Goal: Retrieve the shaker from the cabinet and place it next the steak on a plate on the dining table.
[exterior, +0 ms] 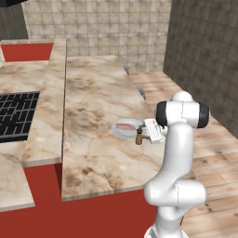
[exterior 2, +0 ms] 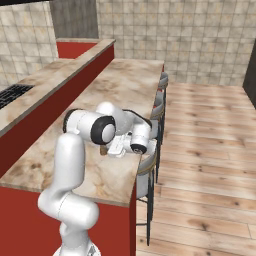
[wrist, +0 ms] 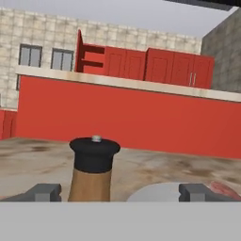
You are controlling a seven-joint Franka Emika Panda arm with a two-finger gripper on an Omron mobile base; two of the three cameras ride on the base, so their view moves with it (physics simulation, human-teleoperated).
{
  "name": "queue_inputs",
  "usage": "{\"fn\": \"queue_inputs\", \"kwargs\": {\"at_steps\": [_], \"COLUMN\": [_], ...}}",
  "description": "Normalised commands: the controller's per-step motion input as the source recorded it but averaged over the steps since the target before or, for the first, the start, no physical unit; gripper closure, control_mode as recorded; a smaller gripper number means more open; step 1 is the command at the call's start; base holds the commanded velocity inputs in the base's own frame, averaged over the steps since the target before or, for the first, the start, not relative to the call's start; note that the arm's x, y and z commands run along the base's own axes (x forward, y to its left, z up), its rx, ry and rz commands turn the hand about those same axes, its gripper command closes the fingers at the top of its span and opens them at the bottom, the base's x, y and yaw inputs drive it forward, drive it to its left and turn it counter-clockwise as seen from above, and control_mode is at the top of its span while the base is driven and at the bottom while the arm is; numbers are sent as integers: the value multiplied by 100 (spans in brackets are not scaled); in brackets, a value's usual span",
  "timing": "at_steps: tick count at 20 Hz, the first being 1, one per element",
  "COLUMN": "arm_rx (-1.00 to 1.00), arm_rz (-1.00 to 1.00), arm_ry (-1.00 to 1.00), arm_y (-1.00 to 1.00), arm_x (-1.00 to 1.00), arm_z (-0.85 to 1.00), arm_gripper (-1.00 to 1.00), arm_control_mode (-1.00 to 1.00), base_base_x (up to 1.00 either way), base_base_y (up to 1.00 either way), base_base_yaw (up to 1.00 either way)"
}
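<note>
- Your hand has its fingers apart, astride the shaker.
- Shaker stands upright on the worktop, just beside the plate with the steak.

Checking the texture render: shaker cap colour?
Black, on the brown shaker; clearest in the hand view.

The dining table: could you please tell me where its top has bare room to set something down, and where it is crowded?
The dining table is bare from the plate to its far end, and across the near stretch toward the front edge. It is crowded at the right edge, where the plate with the steak, the shaker and the end effector sit close together.
</note>
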Motion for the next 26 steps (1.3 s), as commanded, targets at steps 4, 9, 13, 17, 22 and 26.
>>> {"fn": "queue_inputs", "kwargs": {"at_steps": [4, 9, 13, 17, 22, 26], "arm_rx": [2, 6, 11, 2, -1, -9], "arm_rz": [0, -2, -10, -10, -3, 5], "arm_ry": [-6, -7, -15, -39, -18, 0], "arm_y": [-24, -75, -40, 16, 15, 48], "arm_x": [-29, -42, -54, -100, -96, -81], "arm_z": [0, 0, 15, 100, 100, 100], "arm_gripper": [-100, -100, -100, -100, -100, -100], "arm_control_mode": [-100, -100, -100, -100, -100, -100], "base_base_x": [0, 0, 0, 0, 0, 0], "base_base_y": [0, 0, 0, 0, 0, 0], "base_base_yaw": [0, 0, 0, 0, 0, 0]}}
